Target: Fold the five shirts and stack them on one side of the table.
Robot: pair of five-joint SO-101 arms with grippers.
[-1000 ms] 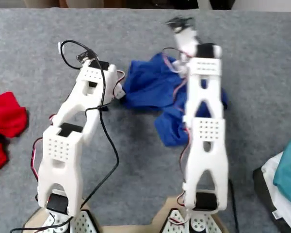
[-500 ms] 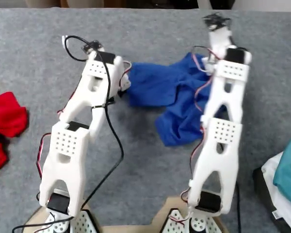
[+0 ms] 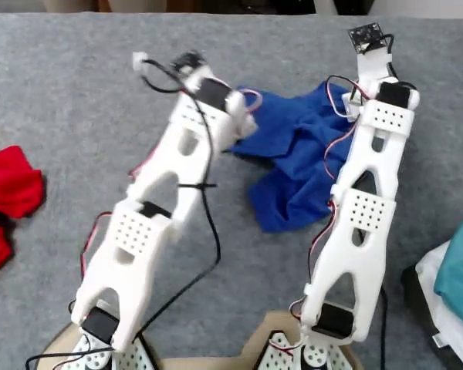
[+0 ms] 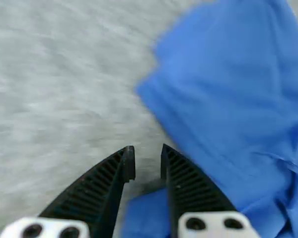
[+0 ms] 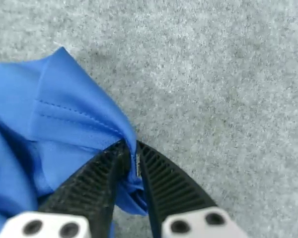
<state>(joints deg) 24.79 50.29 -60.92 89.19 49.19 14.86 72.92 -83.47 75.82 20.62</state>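
Observation:
A blue shirt (image 3: 293, 154) lies crumpled on the grey table (image 3: 77, 92) between my two arms, toward the far side. My right gripper (image 5: 131, 146) is shut on a hemmed edge of the blue shirt (image 5: 64, 109), at the cloth's far right corner just above the table. My left gripper (image 4: 146, 148) hovers at the near left edge of the blue shirt (image 4: 228, 99). Its fingers stand slightly open, with bare grey table showing between the tips and a fold of blue cloth beneath them. In the high view the left arm's wrist (image 3: 216, 96) covers the shirt's left edge.
Red cloth (image 3: 8, 193) lies bunched at the table's left edge. At the right edge near the front sits a pile of teal (image 3: 459, 277) and white cloth (image 3: 440, 304) on something dark. Open grey table stretches along the far side and at front centre.
Both arms have swung to the right. The right gripper dragged the shirt's corner right and farther away, spreading the cloth. The left arm moved in over the shirt's left edge.

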